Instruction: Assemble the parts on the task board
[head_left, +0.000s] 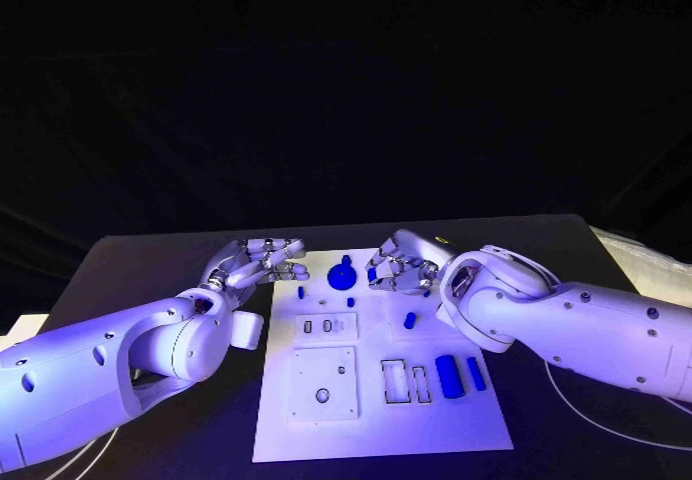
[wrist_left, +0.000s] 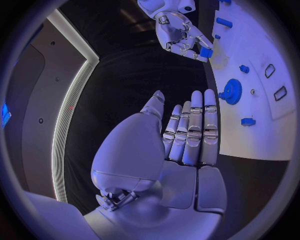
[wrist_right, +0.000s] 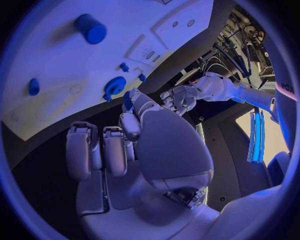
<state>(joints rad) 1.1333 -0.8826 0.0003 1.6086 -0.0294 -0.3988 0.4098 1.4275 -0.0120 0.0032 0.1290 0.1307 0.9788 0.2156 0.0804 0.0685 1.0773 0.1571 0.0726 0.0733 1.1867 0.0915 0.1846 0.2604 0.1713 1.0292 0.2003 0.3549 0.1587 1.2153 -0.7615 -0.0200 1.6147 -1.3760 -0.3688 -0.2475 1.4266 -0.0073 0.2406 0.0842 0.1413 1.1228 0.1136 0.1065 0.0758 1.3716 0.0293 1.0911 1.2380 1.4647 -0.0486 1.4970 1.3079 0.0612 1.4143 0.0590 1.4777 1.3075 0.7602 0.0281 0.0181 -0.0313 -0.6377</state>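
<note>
Up top, in the head view, both arms reached in from the sides toward the far part of the task board (head_left: 378, 420). The left hand (head_left: 260, 262) hovered at the board's far-left corner, the right hand (head_left: 397, 265) at the far middle, beside the blue gear (head_left: 342, 274). A blue cylinder (head_left: 449, 376) lay lengthwise near the right edge, next to a slimmer blue bar (head_left: 476, 373). From the left wrist, the left hand (wrist_left: 187, 135) showed flat, fingers straight together, holding nothing, beside the board's edge, while the right hand (wrist_left: 178, 32) pinched a small blue part (wrist_left: 205, 52). From the right wrist, the right hand (wrist_right: 134, 130) pinched that part (wrist_right: 127, 100) just off the gear (wrist_right: 114, 86).
</note>
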